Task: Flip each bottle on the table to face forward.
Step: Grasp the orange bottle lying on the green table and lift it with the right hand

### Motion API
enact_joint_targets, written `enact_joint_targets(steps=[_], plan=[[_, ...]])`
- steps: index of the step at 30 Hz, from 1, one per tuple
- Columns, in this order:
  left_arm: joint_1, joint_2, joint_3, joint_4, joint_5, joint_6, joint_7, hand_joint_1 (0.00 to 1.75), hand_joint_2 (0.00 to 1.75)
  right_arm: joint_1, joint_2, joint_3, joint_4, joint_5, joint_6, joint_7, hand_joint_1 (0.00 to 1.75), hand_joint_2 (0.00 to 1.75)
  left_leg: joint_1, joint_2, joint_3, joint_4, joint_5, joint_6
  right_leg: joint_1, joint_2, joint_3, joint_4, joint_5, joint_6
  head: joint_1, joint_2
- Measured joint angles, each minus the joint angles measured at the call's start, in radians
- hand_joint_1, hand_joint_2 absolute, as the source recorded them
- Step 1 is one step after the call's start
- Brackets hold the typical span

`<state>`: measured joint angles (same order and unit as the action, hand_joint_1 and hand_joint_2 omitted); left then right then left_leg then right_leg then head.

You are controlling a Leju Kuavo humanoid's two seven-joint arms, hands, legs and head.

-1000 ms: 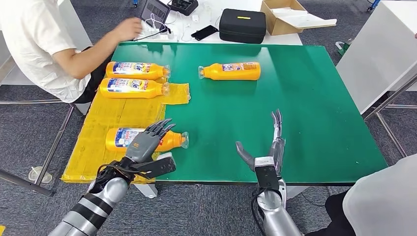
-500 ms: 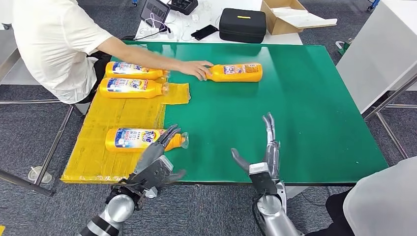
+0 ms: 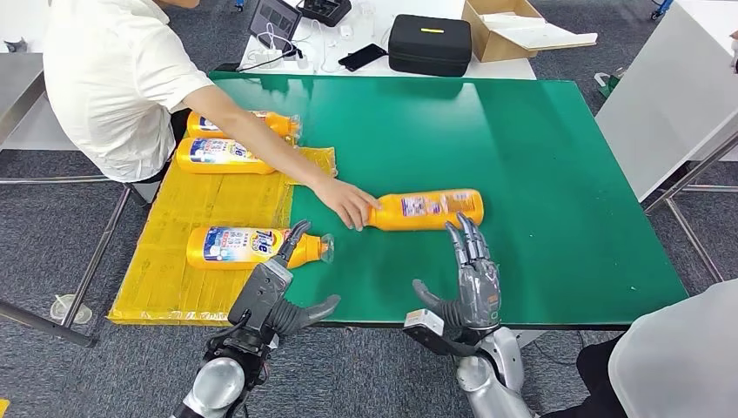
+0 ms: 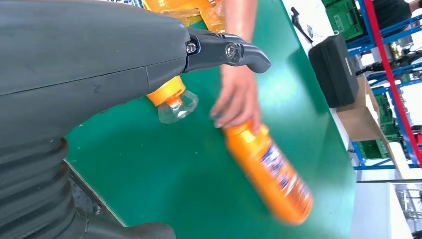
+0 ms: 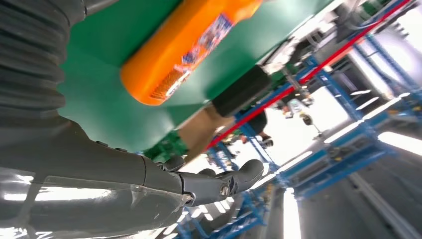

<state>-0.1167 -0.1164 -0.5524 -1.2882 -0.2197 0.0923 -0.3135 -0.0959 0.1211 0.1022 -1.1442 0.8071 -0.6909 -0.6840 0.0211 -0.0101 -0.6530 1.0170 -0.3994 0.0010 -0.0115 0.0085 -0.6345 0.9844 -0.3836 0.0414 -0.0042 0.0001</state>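
Four bottles are lying on my green table [image 3: 557,174]: three on the yellow mat [image 3: 187,218], one [image 3: 428,209] mid-table, a person's hand [image 3: 348,203] holding its neck. My right hand [image 3: 472,270] is hovering just beside it, fingers spread; my left hand [image 3: 277,292] is also spread, holding nothing.

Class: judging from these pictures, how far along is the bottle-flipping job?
Done: three bottles lie on the yellow mat, the nearest bottle showing its blue label. In hand: a person's hand is on the neck of the fourth bottle, lying on the green table; the right robot hand hovers open beside it, and the left robot hand is open. Left: flipping that bottle.
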Motion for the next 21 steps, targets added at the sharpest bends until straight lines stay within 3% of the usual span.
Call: enact_joint_targets(steps=[6, 13, 21], plan=[[0.008, -0.007, 0.000, -0.008, 0.000, 0.006, 0.003, 0.00, 1.75, 0.000, 0.009, -0.030, 0.023, 0.036, -0.001, 0.016, 0.00, 1.75, 0.000, 0.000, 0.000, 0.000, 0.000, 0.000, 0.000, 0.000, 0.000, 0.000, 0.000, 0.000, 0.000, 0.000], [0.008, -0.010, 0.001, -0.011, 0.014, 0.018, 0.008, 0.00, 1.75, -0.023, 0.007, -0.021, 0.081, 0.147, -0.001, 0.123, 0.00, 1.75, 0.000, 0.000, 0.000, 0.000, 0.000, 0.000, 0.000, 0.000, 0.000, 0.000, 0.000, 0.000, 0.000, 0.000], [-0.027, -0.031, -0.006, 0.012, 0.068, -0.023, 0.007, 0.00, 1.75, -0.164, -0.049, 0.041, 0.245, 0.234, -0.001, 0.267, 0.00, 1.75, 0.000, 0.000, 0.000, 0.000, 0.001, 0.001, -0.001, 0.000, 0.000, 0.000, 0.001, 0.001, 0.000, 0.000]])
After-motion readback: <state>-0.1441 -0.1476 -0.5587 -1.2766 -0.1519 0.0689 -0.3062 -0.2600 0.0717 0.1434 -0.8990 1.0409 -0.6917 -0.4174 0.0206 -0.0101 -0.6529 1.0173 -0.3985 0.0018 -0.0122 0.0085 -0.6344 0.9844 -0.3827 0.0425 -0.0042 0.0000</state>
